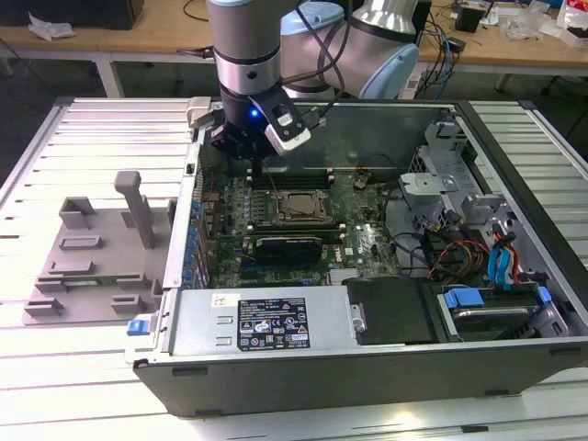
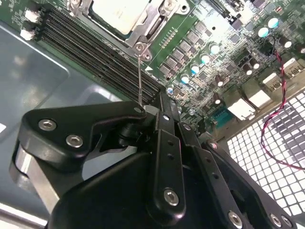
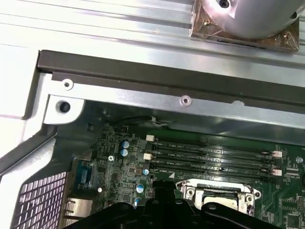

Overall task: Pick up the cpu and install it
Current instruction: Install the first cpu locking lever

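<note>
One gripper (image 2: pixel 167 101) — jaws pressed together, holding nothing — hovers over the memory slots (image 2: pixel 95 40); cpu (image 2: pixel 116 14) sits in the socket (image 2: pixel 159 21) just beside; thin metal lever (image 2: pixel 139 76) stands up against it.

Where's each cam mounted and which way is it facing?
Exterior view: off the arm, high, looking down into the open case; the arm stands over the motherboard.
Second wrist view: on the wrist, looking along the black jaws at the socket and memory slots.
First wrist view: on the wrist, facing the case's wall beyond the slots; jaws partly show.
Shared: both wrist views show socket and memory slots.
</note>
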{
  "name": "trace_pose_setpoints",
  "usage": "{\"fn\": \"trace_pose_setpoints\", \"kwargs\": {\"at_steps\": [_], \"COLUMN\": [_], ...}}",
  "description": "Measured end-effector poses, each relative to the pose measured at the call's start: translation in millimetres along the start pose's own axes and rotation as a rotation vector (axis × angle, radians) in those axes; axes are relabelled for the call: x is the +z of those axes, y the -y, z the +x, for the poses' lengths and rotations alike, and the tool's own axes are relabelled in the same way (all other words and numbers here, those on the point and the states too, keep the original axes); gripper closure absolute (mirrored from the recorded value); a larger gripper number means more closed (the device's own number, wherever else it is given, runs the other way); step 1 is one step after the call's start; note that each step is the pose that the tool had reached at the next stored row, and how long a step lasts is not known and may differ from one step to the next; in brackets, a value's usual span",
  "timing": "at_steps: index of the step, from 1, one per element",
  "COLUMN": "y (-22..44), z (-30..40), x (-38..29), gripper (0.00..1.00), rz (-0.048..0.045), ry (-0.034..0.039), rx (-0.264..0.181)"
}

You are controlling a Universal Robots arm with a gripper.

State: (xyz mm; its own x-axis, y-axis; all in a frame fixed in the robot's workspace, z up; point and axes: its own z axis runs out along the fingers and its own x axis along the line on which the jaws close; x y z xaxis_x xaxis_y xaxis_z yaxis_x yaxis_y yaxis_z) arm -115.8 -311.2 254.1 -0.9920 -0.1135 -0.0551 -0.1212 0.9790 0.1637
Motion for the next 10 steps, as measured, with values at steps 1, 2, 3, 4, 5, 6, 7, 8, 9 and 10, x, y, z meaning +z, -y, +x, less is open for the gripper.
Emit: {"fn": "trace_pose_setpoints", "kwargs": {"at_steps": [1, 2, 3, 4, 5, 6, 7, 8, 9, 10], "y": [0.1, 0.1, 0.2, 0.3, 0.4, 0.5, 0.6, 0.6, 0.7, 0.8], "z": [-0.3, -0.9, -1.6, -2.3, -2.7, -3.8, -4.5, -5.0, -5.6, -7.0], "x": [0.0, 0.0, 0.0, 0.1, 0.1, 0.1, 0.2, 0.2, 0.2, 0.3], "gripper": [0.89, 0.89, 0.89, 0.89, 0.89, 0.89, 0.89, 0.89, 0.89, 0.89], "rz": [0.0, 0.0001, 0.0001, 0.0001, 0.0, 0.0001, 0.0001, 0.0001, 0.0001, 0.0001], "ry": [-0.0001, -0.0001, -0.0001, -0.0001, 0.0, -0.0001, 0.0, 0.0, -0.0001, -0.0001], "rx": [0.0, 0.0, 0.0, 0.0, 0.0, 0.0, 0.0, 0.0, 0.0, 0.0]}}
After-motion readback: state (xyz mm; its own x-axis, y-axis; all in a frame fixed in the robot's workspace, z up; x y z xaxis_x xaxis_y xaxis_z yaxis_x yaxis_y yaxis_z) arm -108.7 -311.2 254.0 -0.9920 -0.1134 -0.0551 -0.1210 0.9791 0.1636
